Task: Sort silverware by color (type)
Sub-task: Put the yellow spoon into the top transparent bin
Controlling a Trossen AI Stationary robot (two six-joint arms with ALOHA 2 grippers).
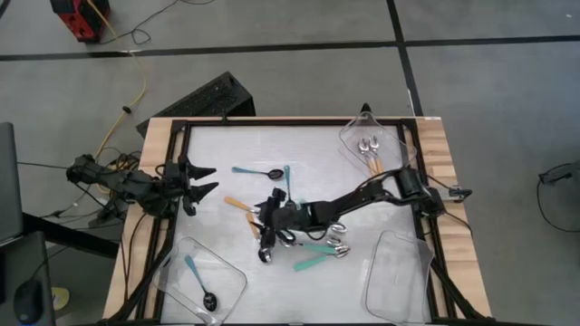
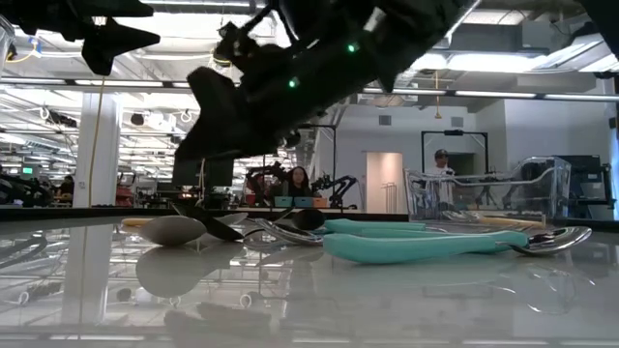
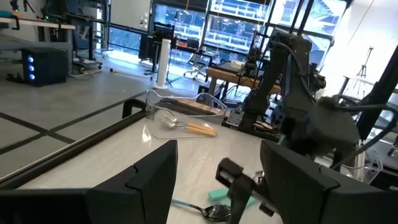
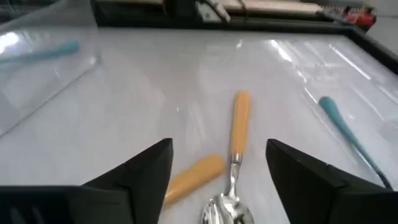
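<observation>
Right gripper [image 1: 268,220] is low over the pile of spoons in the middle of the table [image 1: 227,145], fingers spread wide with nothing between them. In its wrist view two orange spoons [image 4: 238,134] lie right ahead of the fingers: one runs straight away from the camera, smooth matte handle far, shiny silver bowl near; the second handle [image 4: 191,176] lies at a slant beside it, its rounded end near that bowl. A thin blue spoon [image 4: 345,134] angles off to the side.

From above, two wide teal spoons [image 1: 319,254] lie roughly across the table just beside the gripper, handles toward the left arm's side and silver bowls toward the right arm's. A blue spoon with a black bowl [image 1: 257,171] lies crosswise farther back.

Clear trays at the corners: one [image 1: 376,145] holds orange spoons, another [image 1: 201,282] holds a single blue spoon lying diagonally.

Left gripper [image 1: 206,179] waits at the table's left edge, fingers apart, empty.
</observation>
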